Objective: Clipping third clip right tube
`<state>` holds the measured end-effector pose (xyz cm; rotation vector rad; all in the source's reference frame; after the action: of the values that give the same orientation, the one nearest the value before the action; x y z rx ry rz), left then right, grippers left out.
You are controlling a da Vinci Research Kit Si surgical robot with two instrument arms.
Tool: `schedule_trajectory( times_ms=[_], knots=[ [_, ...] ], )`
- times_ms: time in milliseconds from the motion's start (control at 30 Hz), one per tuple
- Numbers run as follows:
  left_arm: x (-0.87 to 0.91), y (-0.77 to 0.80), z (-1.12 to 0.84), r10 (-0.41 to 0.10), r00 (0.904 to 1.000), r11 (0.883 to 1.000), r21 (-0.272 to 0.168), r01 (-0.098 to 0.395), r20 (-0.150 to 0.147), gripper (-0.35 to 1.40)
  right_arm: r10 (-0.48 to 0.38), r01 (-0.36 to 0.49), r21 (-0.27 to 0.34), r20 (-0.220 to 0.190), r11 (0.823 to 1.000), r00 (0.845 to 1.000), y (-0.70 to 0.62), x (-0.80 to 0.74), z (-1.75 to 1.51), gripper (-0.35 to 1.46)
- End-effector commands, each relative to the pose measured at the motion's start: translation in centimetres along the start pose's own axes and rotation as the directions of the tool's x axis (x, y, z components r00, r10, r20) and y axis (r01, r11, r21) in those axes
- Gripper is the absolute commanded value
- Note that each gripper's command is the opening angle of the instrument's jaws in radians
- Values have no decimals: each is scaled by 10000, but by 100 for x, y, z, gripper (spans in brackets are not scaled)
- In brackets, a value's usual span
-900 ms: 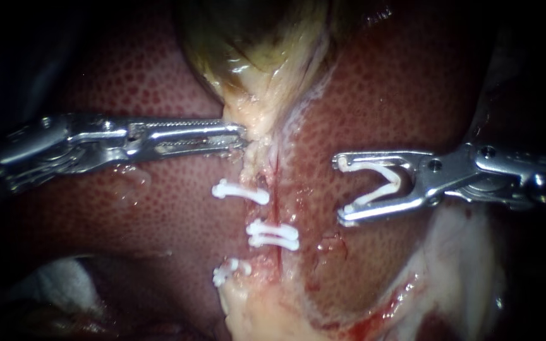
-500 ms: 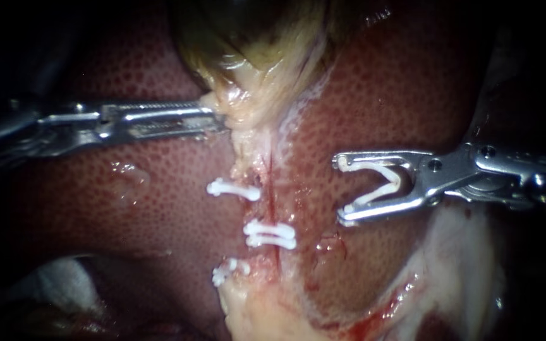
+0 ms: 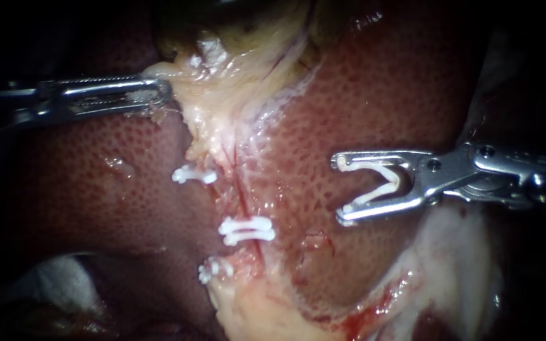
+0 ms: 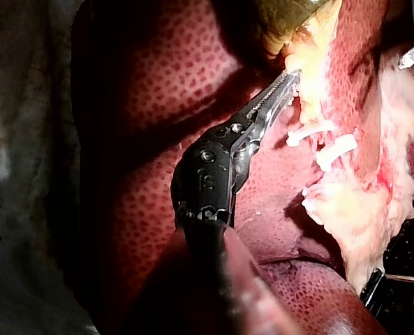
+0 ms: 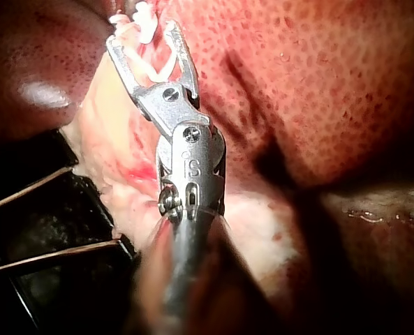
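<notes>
Your left instrument (image 3: 159,93) has pulled back toward the left and gone up a bit. Its jaws hold the pale end of the gallbladder (image 3: 222,88). That end has been dragged along with them, so it is stretched out sideways now. The clips went left too: the top clip (image 3: 194,175) most, the middle pair (image 3: 246,230) less, the bottom clip (image 3: 215,269) only a little.

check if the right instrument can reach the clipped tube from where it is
Probably yes: the right instrument, holding an open clip, faces the tube across bare liver with nothing between. The left instrument grips pale tissue on the far side.
</notes>
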<state>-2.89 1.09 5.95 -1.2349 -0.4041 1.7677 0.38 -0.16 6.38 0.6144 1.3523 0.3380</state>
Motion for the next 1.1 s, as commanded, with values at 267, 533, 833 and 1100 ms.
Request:
schedule_trajectory(
  times_ms=[267, 533, 833, 1100],
  knots=[
    [1, 3, 0, -9, 10000, 10000, 33, 9, -20, -35, -123, 124, -190, 20, 9997, 9999, 8, -18, 38, 50],
    [2, 9, 1, 38, 10000, 10000, 78, -38, -30, -35, -35, 38, -445, 52, 9990, 10000, 39, -65, 96, 50],
    [3, 12, 4, 30, 10000, 9999, 137, -29, -46, -35, 281, -273, -487, 170, 9984, 9995, 66, -95, 137, 50],
    [3, 13, 6, 28, 10000, 9999, 144, -27, -49, -35, 745, -743, -135, 176, 9971, 9971, 60, -101, 164, 50]
  ],
)
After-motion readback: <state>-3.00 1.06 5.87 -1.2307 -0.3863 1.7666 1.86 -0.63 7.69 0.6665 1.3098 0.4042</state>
